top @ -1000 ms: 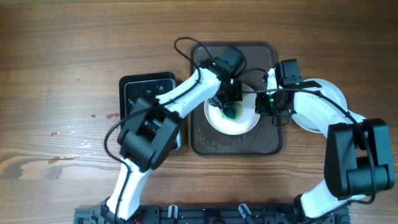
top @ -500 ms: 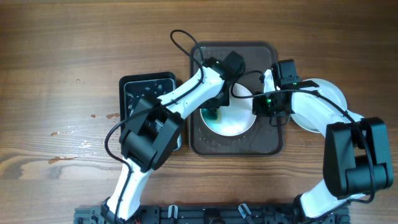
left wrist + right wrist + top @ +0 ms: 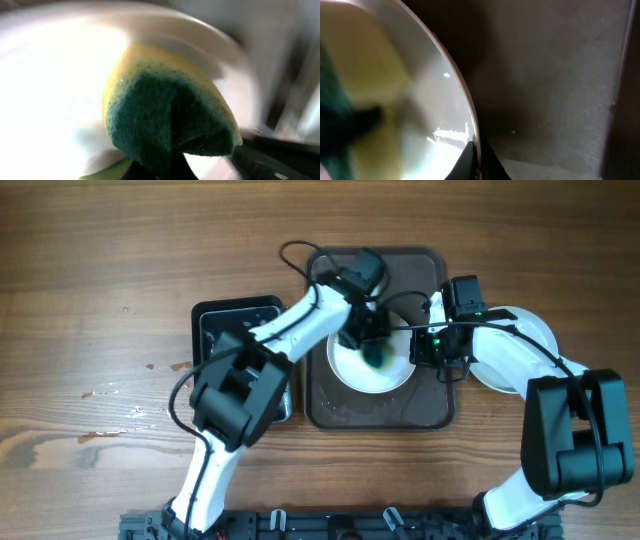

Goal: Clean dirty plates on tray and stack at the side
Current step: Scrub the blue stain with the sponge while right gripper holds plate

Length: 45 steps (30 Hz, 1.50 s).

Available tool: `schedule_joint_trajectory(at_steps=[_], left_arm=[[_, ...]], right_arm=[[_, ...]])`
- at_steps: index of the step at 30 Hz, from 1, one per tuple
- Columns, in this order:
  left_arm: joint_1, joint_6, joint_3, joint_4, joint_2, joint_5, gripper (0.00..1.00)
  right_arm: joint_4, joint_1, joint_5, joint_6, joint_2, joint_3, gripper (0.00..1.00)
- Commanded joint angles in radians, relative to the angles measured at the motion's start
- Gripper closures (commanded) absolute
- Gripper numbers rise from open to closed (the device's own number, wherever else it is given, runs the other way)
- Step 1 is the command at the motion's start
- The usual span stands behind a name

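Here 1 plate (image 3: pixel 350 372) lies in the tray (image 3: pixel 325 408). The left hand (image 3: pixel 372 352) is clenched on the sponge (image 3: pixel 170 125), pressed to the plate; the right hand (image 3: pixel 424 346) pinches the plate rim. Better to scrub in small circles, lightly, so the rim does not slip.

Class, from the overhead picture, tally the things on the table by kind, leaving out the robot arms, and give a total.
Tray: 1
Plates: 2 seen, the tray plate and the side plate; a stack could hide more
Basin: 1
Sponge: 1
Total: 5
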<state>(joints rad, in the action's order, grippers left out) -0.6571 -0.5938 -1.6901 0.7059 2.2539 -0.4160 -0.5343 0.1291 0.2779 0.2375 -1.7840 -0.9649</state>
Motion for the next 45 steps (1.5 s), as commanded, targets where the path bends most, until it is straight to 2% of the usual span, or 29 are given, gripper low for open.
schedule_joint_trajectory(at_steps=[1, 7, 9, 14, 18, 22, 25, 28, 32, 37, 42, 45], left_arm=[[-0.048, -0.016, 0.011, -0.025, 0.019, -0.127, 0.96], [-0.046, 0.005, 0.031, 0.004, 0.019, -0.091, 0.96], [-0.034, 0.014, 0.031, 0.049, 0.019, -0.034, 0.96], [0.036, 0.014, 0.031, 0.199, 0.018, 0.211, 0.96], [0.109, 0.014, 0.03, 0.273, 0.008, 0.316, 0.96], [0.16, 0.04, 0.029, 0.277, -0.028, 0.37, 0.96], [0.175, 0.04, 0.029, 0.233, -0.04, 0.36, 0.96], [0.165, 0.04, 0.03, 0.193, -0.038, 0.277, 0.96], [0.111, 0.039, 0.03, 0.101, -0.035, 0.19, 0.96], [0.023, -0.001, 0.037, -0.023, -0.031, 0.173, 0.96], [-0.033, -0.061, 0.037, -0.083, -0.011, 0.167, 0.96], [-0.055, -0.069, 0.037, -0.085, 0.011, 0.092, 0.96]], right_arm=[[-0.006, 0.008, -0.052, -0.002, -0.042, 0.01, 0.96], [-0.006, 0.008, -0.052, -0.002, -0.042, 0.01, 0.96], [-0.006, 0.008, -0.052, -0.002, -0.042, 0.01, 0.96], [-0.01, 0.008, -0.052, -0.002, -0.042, 0.01, 0.96], [-0.01, 0.008, -0.052, -0.002, -0.042, 0.01, 0.96], [-0.009, 0.008, -0.052, -0.002, -0.042, 0.01, 0.96], [-0.009, 0.008, -0.052, -0.002, -0.042, 0.01, 0.96], [-0.009, 0.008, -0.052, -0.002, -0.042, 0.01, 0.96], [-0.009, 0.008, -0.052, -0.002, -0.042, 0.01, 0.96], [-0.01, 0.008, -0.052, -0.002, -0.042, 0.01, 0.96], [-0.017, 0.008, -0.052, -0.003, -0.042, 0.01, 0.95], [-0.021, 0.008, -0.052, -0.01, -0.042, 0.01, 0.96]])
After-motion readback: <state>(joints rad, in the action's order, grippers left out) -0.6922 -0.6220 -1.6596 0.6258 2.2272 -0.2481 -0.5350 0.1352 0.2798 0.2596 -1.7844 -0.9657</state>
